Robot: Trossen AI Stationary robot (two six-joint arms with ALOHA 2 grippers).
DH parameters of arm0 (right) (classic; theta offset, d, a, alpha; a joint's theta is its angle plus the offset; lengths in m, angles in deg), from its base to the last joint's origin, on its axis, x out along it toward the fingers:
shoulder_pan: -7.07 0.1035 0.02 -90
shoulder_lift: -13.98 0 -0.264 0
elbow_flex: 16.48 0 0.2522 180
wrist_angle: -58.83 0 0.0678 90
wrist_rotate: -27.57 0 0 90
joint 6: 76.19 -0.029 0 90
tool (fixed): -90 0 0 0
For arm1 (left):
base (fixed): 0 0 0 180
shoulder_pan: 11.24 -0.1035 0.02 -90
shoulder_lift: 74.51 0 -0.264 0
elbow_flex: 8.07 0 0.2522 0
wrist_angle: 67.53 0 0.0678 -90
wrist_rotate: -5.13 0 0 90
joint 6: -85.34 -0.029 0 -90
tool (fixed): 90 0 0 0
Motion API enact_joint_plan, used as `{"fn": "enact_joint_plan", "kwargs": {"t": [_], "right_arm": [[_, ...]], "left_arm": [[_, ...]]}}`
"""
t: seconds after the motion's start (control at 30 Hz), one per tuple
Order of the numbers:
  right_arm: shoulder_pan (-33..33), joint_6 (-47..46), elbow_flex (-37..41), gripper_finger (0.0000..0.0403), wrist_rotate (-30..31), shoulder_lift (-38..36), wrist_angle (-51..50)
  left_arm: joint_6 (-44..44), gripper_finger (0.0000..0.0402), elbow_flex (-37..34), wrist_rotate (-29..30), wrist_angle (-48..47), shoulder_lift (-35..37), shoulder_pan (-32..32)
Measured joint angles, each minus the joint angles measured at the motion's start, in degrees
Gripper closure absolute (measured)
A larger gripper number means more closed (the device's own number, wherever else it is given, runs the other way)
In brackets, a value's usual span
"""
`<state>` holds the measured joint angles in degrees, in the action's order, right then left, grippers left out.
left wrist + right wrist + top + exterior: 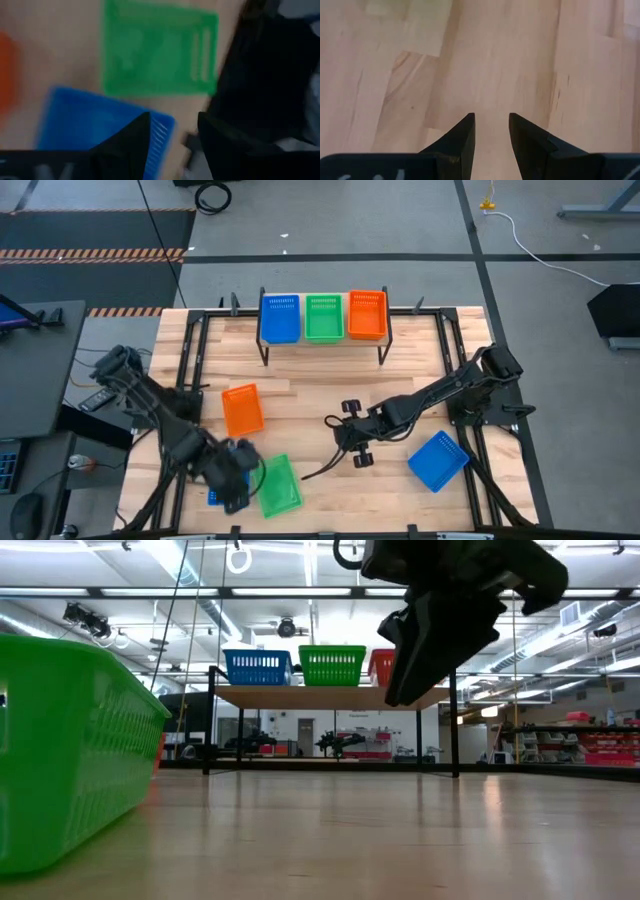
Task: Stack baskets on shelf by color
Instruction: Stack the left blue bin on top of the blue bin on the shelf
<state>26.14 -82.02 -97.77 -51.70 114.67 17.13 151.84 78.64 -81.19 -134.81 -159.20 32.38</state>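
Observation:
The shelf stands at the table's far side and carries a blue basket, a green one and an orange one in a row. On the table lie an orange basket, a green basket, a blue basket at the right, and another blue basket near the front left, mostly under my left gripper. That gripper is open over this blue basket's corner. My right gripper hovers over bare wood at mid-table, narrowly open. My left gripper's open fingers stand from above at the corner of the front-left blue basket, one finger over its inside. Whether they touch it I cannot tell.
Black frame rails run along the table's left and right sides. A dark cable trails from the right arm across the wood. Bare wood lies between the shelf and the loose baskets. Beyond the table is open floor.

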Motion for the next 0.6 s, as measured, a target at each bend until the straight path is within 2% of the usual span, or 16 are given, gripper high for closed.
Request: {"fn": "enact_joint_plan", "kwargs": {"t": [0.1,0.33,0.5,0.6], "right_arm": [[-0.24,1.44,0.62,0.0277,0.07,0.0,0.84],[-1.85,1.95,0.62,0.0277,0.08,0.0,1.9],[-2.37,1.25,0.62,0.0277,0.07,0.0,1.7],[-1.92,0.61,0.62,0.0277,0.03,0.0,1.04]], "left_arm": [[7.04,0.023,0.02,-3.71,1.01,-2.58,3.41],[15.26,0.0229,0.02,-5.22,2.68,-7.71,9.06],[16.3,0.0205,0.0,-9.49,3.95,-11.12,10.46],[15.74,0.018,0.0,-9.06,3.97,-11.95,10.37]]}}
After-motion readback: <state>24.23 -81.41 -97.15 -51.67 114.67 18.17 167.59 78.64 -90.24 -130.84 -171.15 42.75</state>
